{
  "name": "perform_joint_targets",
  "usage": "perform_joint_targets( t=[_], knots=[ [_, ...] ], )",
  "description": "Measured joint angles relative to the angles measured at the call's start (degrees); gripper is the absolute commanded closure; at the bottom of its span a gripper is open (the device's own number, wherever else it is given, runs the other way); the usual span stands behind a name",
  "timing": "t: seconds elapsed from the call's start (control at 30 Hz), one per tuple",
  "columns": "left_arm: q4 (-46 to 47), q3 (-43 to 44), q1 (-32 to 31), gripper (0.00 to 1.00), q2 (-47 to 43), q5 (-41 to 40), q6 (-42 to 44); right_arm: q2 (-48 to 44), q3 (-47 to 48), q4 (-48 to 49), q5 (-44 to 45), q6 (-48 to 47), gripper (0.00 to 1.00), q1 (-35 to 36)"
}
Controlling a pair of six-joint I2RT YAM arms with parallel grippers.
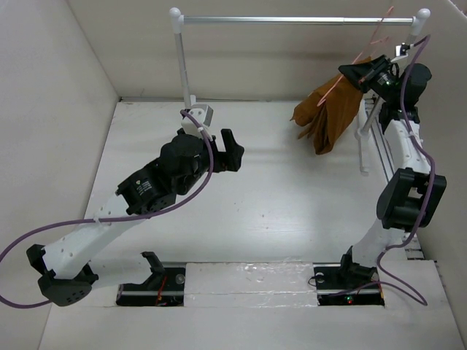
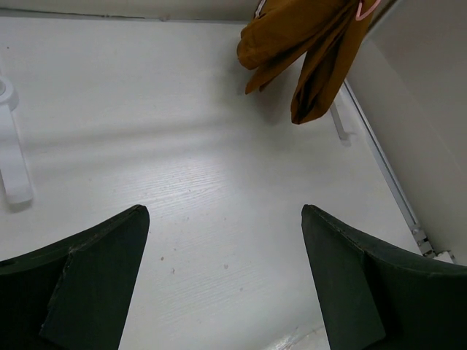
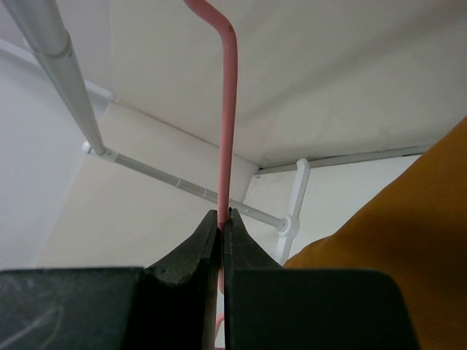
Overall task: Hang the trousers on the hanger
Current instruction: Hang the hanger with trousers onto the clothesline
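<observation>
The trousers [image 1: 332,120] are seen bunched up and hanging in the upper right of the top view, rust-brown cloth draped in loose folds just under the right gripper [image 1: 359,73]. They're carried on the pink wire hanger [image 3: 228,109], whose thin stem is pinched between the right gripper's jaws, which are closed tight on it in the right wrist view. The stem runs up and bends out of the top of that frame, beside the silver rail [image 1: 292,20]. Whether the hook is over the rail can't be told. The left gripper [image 1: 232,149] is held over the white table [image 1: 277,219], left of centre, jaws spread wide with nothing between them. In the left wrist view the trousers are found at the top, right of centre.
</observation>
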Motion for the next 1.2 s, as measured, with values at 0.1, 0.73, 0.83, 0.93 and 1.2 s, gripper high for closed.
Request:
perform_joint_targets(
  t=[0.1,0.73,0.83,0.93,1.2],
  knots=[
    [0.42,0.0,0.0,0.18,0.02,0.35,-0.07,0.0,-0.68,1.22,-0.5,0.39,1.0,-1.64],
    [0.0,2.99,0.0,0.01,4.68,-0.85,-0.07,-0.92,1.73,-3.67,-4.59,-11.04,0.0,-6.19],
    [-0.63,5.73,0.0,0.01,5.07,-2.75,-0.07,-1.55,5.33,-8.22,-3.58,-16.11,0.0,-6.62],
    [-1.01,8.57,0.0,0.01,5.11,-5.07,0.0,-4.31,5.66,-13.05,-0.28,-20.96,0.0,-6.97],
    [-1.22,14.58,0.0,0.01,5.16,-5.9,0.48,-16.28,4.37,-16.44,9.86,-31.82,0.0,-5.92]
  ],
)
